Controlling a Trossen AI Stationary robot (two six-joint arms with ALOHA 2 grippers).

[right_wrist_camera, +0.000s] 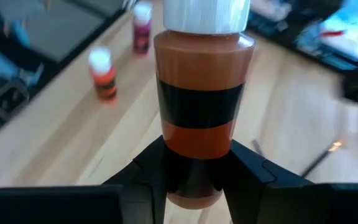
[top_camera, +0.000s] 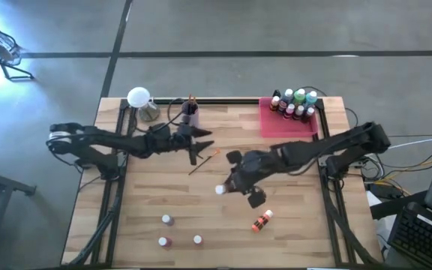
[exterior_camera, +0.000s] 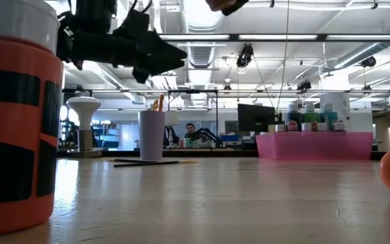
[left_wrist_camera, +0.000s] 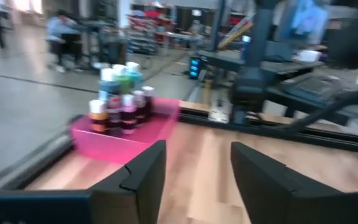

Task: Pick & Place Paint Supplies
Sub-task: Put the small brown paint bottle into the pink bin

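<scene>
From above, the right pincer [top_camera: 235, 187] sits near the middle of the worktop [top_camera: 141, 202], clenched on a brown bottle [top_camera: 222, 190] whose white cap pokes out toward the left arm's side. The left pincer [top_camera: 201, 140] hangs beside the lilac cup [top_camera: 190, 116], its fingers apart and empty, over a thin brush [top_camera: 202, 160] lying on the wood. A pink tray [top_camera: 276, 126] at the far right corner holds a cluster of capped bottles [top_camera: 297, 103]. An orange bottle [top_camera: 261, 220] lies on its side nearer the front, and three small bottles [top_camera: 168, 220] stand at the front left.

At table height, an orange bottle [exterior_camera: 15, 115] with black bands looms close; the cup [exterior_camera: 151, 135] and tray [exterior_camera: 317, 145] stand far back.

The left wrist view shows parted fingers [left_wrist_camera: 138, 177] with nothing between them, the tray [left_wrist_camera: 148, 132] of bottles [left_wrist_camera: 120, 99] ahead.

The right wrist view shows the brown bottle [right_wrist_camera: 202, 106] gripped at its base between both fingers [right_wrist_camera: 247, 165], cap pointing away.
</scene>
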